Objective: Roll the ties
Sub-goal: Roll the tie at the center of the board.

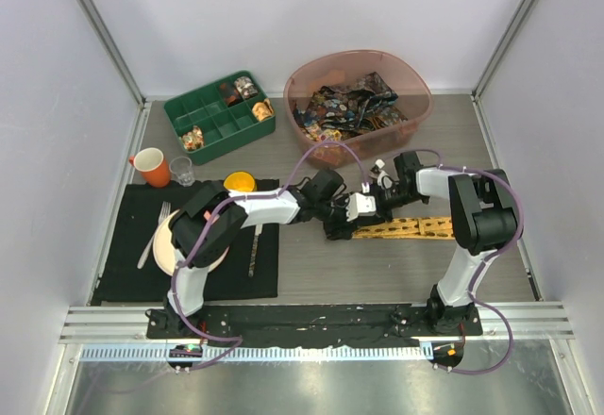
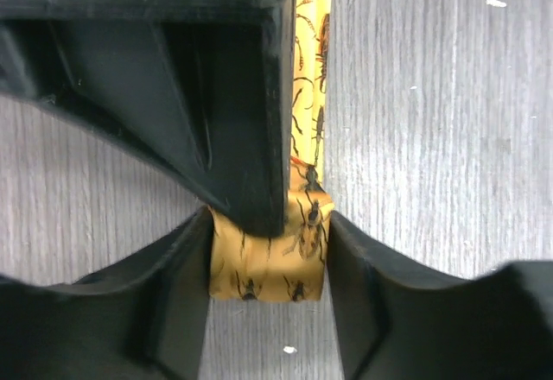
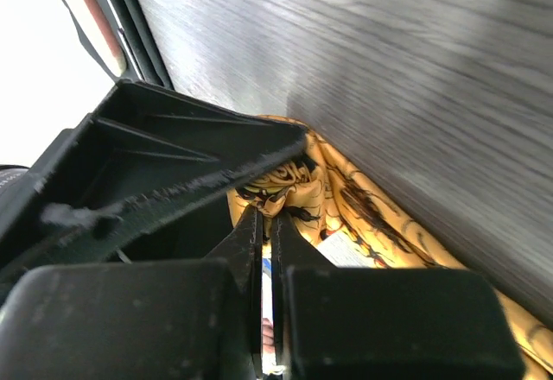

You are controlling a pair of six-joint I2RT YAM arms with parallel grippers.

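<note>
The yellow-orange tie [image 1: 408,228] with dark insect spots lies flat on the table, running right from the two grippers. Its left end is folded into a small roll [image 2: 268,263]. My left gripper [image 2: 268,269] holds this roll between its two fingers, each touching one side. My right gripper [image 3: 266,218] is nearly closed, pinching a fold of the same tie [image 3: 346,194] at the roll. Both grippers meet at mid-table, left gripper [image 1: 337,219] and right gripper [image 1: 357,207] tip to tip. Dark many-coloured ties [image 1: 354,104] lie piled in the pink tub.
The pink tub [image 1: 420,90] stands at the back right. A green compartment tray [image 1: 212,123] with rolled ties is at the back left. An orange mug [image 1: 149,167], a glass [image 1: 182,171], a yellow bowl [image 1: 239,182] and a plate [image 1: 165,245] sit on or by a black mat [image 1: 132,264].
</note>
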